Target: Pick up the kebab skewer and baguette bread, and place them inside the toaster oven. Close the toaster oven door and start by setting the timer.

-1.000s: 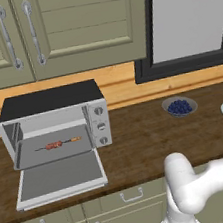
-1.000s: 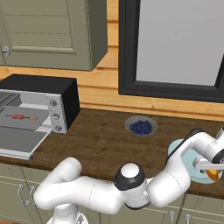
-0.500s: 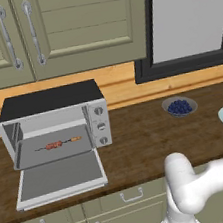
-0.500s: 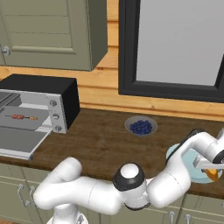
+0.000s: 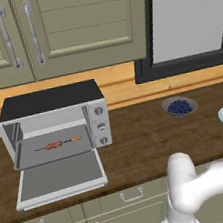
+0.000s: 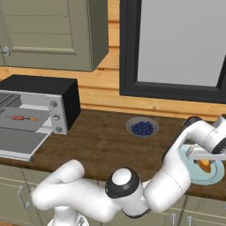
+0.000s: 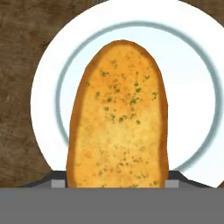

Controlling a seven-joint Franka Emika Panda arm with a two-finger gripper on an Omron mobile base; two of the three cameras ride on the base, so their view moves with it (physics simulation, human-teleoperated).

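Golden and flecked with green, the bread (image 7: pixel 118 118) lies on a white plate (image 7: pixel 192 87) ringed in pale blue, on the dark wood counter (image 5: pixel 138 140). In the hand view we see two grey finger tips (image 7: pixel 57 183) flanking the loaf's near end, one at each side and close against it; the jaws stand spread about the loaf's width, but we cannot tell whether they are pinching it or just framing it. In the right base view our gripper (image 6: pixel 207 161) hangs over the plate (image 6: pixel 218 176) at the counter's right end, with an orange bit of the bread (image 6: pixel 205 166) showing beneath it.

Well apart, at the far left of the counter, the oven (image 5: pixel 54 122) stands with its door (image 5: pixel 60 178) folded down flat. The skewer (image 5: pixel 60 143) lies inside on the tray, lengthwise across the opening. Three knobs (image 5: pixel 101 126) sit in a column on the oven's right face. A bowl of blueberries (image 5: pixel 179 107) rests between oven and plate, nearer the back wall.
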